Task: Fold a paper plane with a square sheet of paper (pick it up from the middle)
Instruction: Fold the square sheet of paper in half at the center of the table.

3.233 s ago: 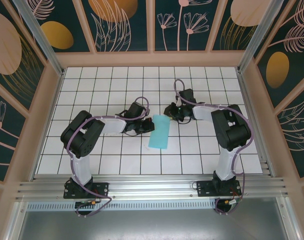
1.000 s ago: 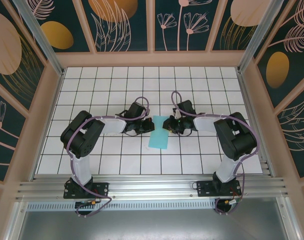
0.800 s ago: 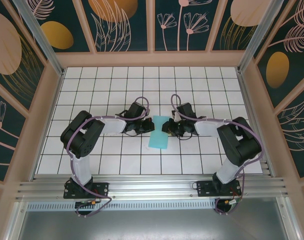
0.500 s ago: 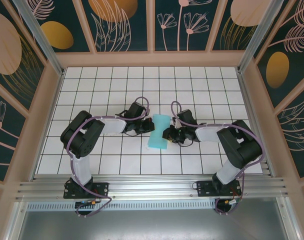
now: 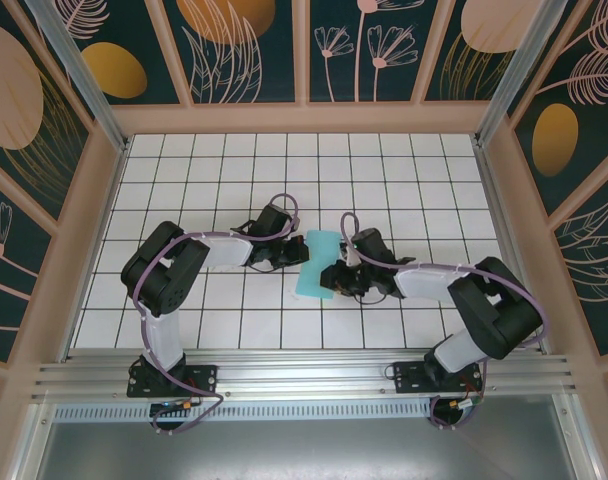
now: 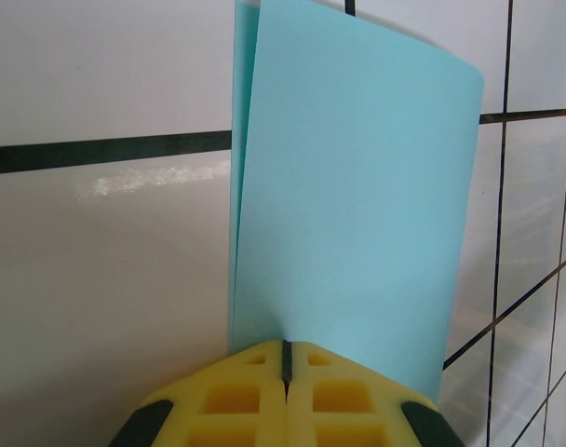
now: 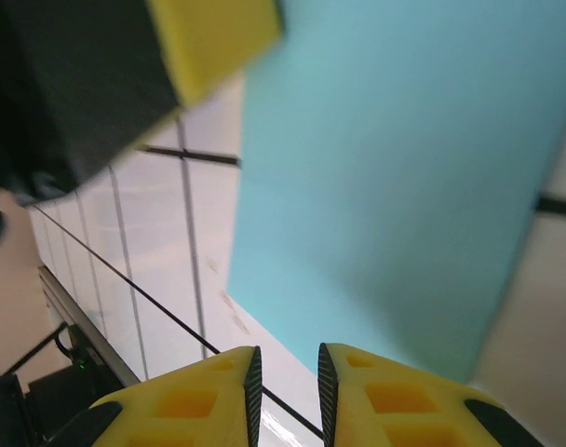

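Sheet, folded double, is at mid-tabletop. Left pincer stands at its 9 o'clock, clamped shut on the sheet's edge. Right pincer stands at its 4 o'clock, jaws a narrow slit apart, holding nothing.

Step judged: right pincer running down the right-hand folded edge to press the crease. Recommend a low, square stroke with the left clamp kept firm.

Left wrist view shows the sheet as two layers parting towards 11 o'clock; the top view cannot resolve them.

Plain light turquoise paper sticks from the left hand, whose pads are yellow like those of the right hand. Under both, the table is white with a dark grid.
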{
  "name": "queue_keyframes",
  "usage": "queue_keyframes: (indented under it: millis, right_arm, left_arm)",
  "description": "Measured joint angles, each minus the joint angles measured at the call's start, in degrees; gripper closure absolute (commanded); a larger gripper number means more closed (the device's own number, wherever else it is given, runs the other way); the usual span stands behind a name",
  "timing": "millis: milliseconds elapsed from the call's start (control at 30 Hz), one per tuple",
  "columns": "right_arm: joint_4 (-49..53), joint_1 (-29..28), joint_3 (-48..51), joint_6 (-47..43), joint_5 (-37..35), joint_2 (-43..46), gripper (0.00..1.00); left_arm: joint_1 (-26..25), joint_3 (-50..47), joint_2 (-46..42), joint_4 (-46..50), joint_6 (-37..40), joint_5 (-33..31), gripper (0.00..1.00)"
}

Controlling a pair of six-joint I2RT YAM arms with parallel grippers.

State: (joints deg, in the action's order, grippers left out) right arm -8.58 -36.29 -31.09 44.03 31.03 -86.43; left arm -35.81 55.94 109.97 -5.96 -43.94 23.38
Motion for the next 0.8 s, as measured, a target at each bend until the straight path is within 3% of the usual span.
queue_keyframes:
  millis: [333,433,633,800]
  right_arm:
    - [1.77,-0.44,2.01,0.26,-1.53,1.38,0.66]
    - [5.20,-0.20,1.55,-0.11,-5.27,5.25,0.62]
    - [7.96,2.14,-1.95,-0.13,-10.80,6.21,0.61]
    - [8.09,2.19,-5.27,-0.13,-12.98,3.74,0.63]
  left_arm:
    - [0.02,-0.83,-1.25,0.48,-0.24,-0.50,0.99]
    - [0.02,-3.19,-4.42,1.70,-1.11,-1.60,0.91]
    - [0.02,-6.21,-14.78,2.56,-2.62,-5.81,0.60]
    - [0.13,-6.97,-16.72,1.81,-3.52,-6.82,0.53]
